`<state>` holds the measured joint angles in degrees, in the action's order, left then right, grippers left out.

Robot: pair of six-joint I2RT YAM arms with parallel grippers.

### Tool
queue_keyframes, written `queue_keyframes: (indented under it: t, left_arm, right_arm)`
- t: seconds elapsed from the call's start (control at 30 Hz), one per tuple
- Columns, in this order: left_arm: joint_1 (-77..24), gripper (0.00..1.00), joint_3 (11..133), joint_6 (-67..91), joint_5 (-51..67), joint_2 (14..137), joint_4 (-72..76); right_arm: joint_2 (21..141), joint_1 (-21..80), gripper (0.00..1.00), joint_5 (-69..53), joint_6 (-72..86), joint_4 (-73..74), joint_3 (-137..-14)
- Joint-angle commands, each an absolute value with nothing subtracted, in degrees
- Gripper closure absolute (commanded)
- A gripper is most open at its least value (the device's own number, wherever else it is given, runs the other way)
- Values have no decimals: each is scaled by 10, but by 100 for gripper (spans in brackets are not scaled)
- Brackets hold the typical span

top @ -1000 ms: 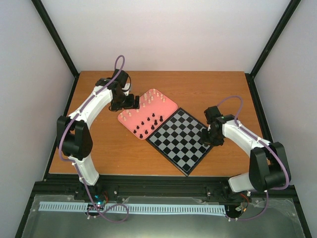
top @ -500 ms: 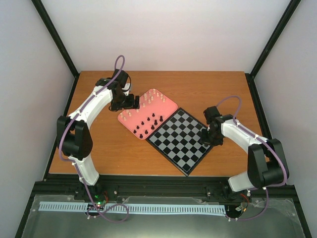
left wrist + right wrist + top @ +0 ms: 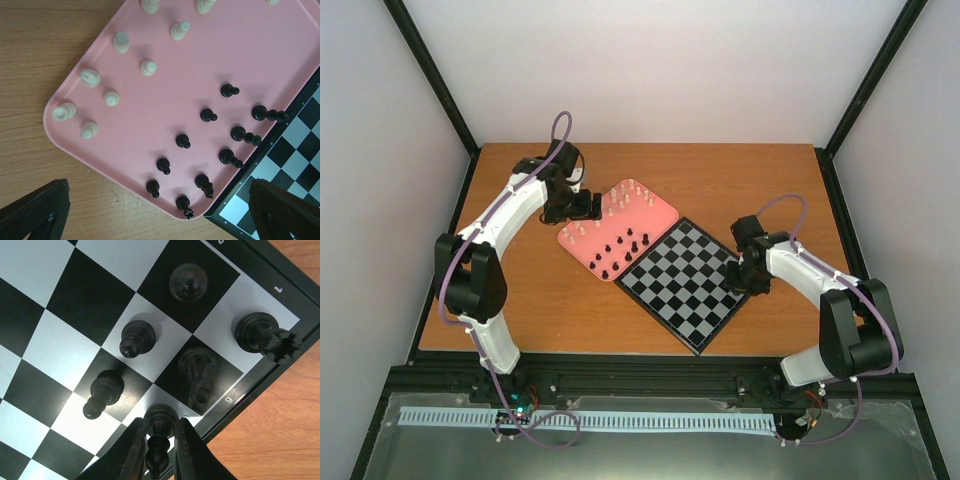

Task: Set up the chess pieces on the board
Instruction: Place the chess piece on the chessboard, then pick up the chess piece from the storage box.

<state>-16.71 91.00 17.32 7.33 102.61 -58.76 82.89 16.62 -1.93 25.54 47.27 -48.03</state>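
The black-and-grey board (image 3: 680, 283) lies mid-table. My right gripper (image 3: 158, 450) is over its right edge (image 3: 738, 275), opening around a black bishop (image 3: 160, 440) whose base stands on an edge square. Beside it on the board stand a black knight (image 3: 197, 372), a rook (image 3: 260, 335) and three black pawns, two of them on dark squares (image 3: 186, 282). My left gripper (image 3: 588, 206) is open and empty above the pink tray (image 3: 165, 55). The tray holds several cream pieces, such as one at its left edge (image 3: 90, 77), and several black pieces, such as one near the middle (image 3: 182, 140).
The pink tray (image 3: 582, 246) touches the board's far-left edge. The board's corner (image 3: 295, 160) shows in the left wrist view. Bare wooden table (image 3: 750, 180) surrounds both. Black frame posts stand at the table's corners.
My right gripper has stayed at the board's right edge. The left arm has not moved.
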Motion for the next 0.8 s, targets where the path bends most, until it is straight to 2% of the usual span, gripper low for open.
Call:
queue_keyframes:
  t: [0.0, 0.07, 0.27, 0.4, 0.5, 0.63, 0.77]
  left_arm:
    - [-164, 0, 915, 178, 76, 1020, -582]
    - [-164, 0, 915, 178, 76, 1020, -582]
    - [-164, 0, 916, 178, 75, 1019, -583]
    - [-164, 0, 917, 178, 76, 1020, -584]
    - [-165, 0, 917, 178, 79, 1019, -583]
    - [-164, 0, 918, 179, 79, 1018, -583]
    - [-164, 0, 920, 179, 80, 1018, -584]
  right_arm:
    - [828, 161, 82, -11, 254, 470, -475]
    - [822, 161, 81, -17, 253, 474, -476]
    - [779, 162, 71, -38, 248, 512, -489]
    - [748, 162, 68, -33, 240, 566, -525]
    - [740, 162, 60, -38, 230, 592, -571]
    - [778, 173, 53, -69, 216, 583, -651]
    - [876, 223, 47, -80, 197, 555, -758]
